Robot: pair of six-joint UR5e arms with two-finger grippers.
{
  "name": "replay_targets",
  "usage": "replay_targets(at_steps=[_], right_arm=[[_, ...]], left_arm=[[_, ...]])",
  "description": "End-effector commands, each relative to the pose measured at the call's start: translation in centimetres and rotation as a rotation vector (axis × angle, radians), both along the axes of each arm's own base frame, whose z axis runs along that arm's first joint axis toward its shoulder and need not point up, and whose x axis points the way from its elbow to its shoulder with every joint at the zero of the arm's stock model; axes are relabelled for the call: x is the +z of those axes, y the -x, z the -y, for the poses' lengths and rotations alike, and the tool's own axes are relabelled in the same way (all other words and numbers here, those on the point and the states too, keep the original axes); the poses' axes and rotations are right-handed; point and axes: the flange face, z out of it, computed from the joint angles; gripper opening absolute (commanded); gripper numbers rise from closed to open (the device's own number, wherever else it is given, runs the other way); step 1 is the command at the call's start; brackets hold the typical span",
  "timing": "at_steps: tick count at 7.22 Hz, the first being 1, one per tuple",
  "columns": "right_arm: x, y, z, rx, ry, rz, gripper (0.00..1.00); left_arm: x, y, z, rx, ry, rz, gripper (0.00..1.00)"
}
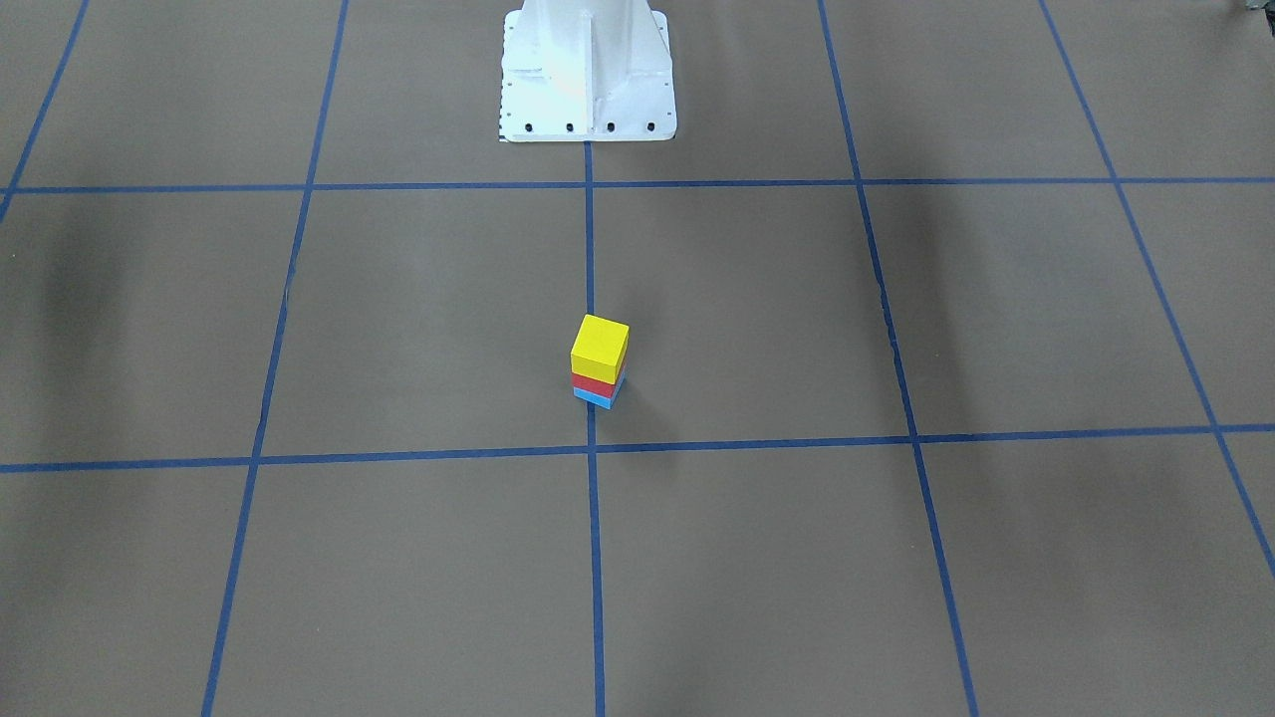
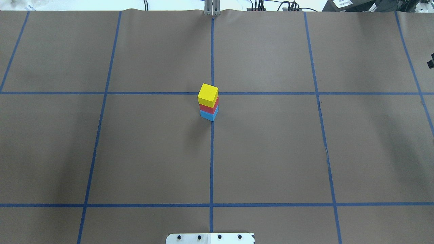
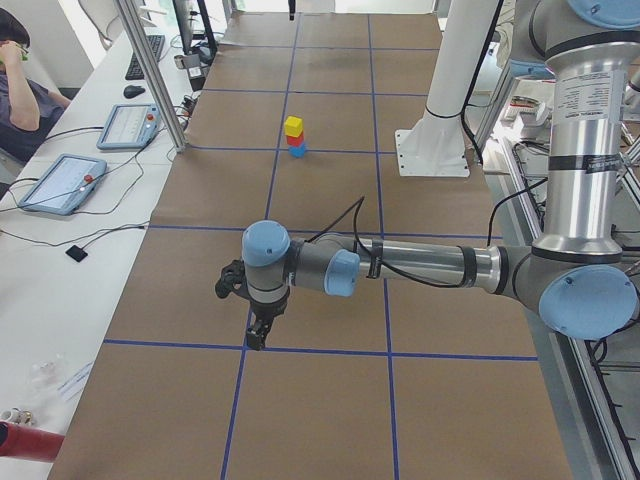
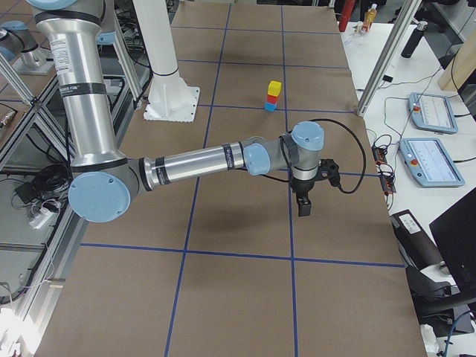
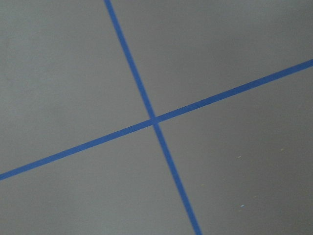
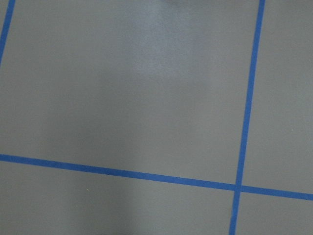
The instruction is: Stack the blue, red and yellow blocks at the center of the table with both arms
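Note:
A stack of three blocks stands near the table's centre on the blue centre line: the yellow block (image 2: 208, 94) on top, the red block (image 2: 209, 108) in the middle, the blue block (image 2: 208, 116) at the bottom. It also shows in the front view (image 1: 600, 346), the left view (image 3: 294, 126) and the right view (image 4: 274, 89). My left gripper (image 3: 257, 337) hangs far from the stack, over a tape crossing. My right gripper (image 4: 303, 207) hangs far off at the other end. Both show only in the side views; they are open.
The robot's white base (image 1: 586, 70) stands at the table's robot side. Blue tape lines (image 2: 211, 152) grid the brown table. Tablets (image 3: 58, 181) and cables lie on the side desk, where an operator (image 3: 18, 90) sits.

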Motion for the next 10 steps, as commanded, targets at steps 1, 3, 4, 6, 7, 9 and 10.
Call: replay_targets(at_steps=[1, 3, 4, 6, 7, 9, 10], right_arm=[[2.2, -3.9, -1.3, 0.034, 0.037, 0.045, 1.0], [4.4, -3.8, -3.2, 0.027, 0.082, 0.085, 1.0], [5.1, -4.2, -4.0, 0.03, 0.099, 0.113, 1.0], [6.9, -4.4, -5.2, 0.029, 0.133, 0.139, 1.0], [8.0, -4.3, -5.6, 0.028, 0.152, 0.144, 0.99], [8.6, -4.3, -5.9, 0.03, 0.165, 0.143, 1.0], [8.6, -4.3, -5.9, 0.03, 0.165, 0.143, 1.0]], left_arm=[[0.9, 0.9, 1.1, -0.023, 0.012, 0.012, 1.0], [-0.9, 0.5, 1.9, -0.153, 0.074, -0.016, 1.0], [-0.8, 0.2, 1.9, -0.151, 0.075, -0.015, 1.0], [-0.5, 0.1, 1.9, -0.147, 0.083, -0.016, 1.0], [-0.4, 0.1, 1.9, -0.147, 0.088, -0.015, 1.0], [-0.3, 0.1, 1.8, -0.147, 0.092, -0.015, 1.0], [-0.3, 0.1, 1.8, -0.147, 0.094, -0.014, 1.0]])
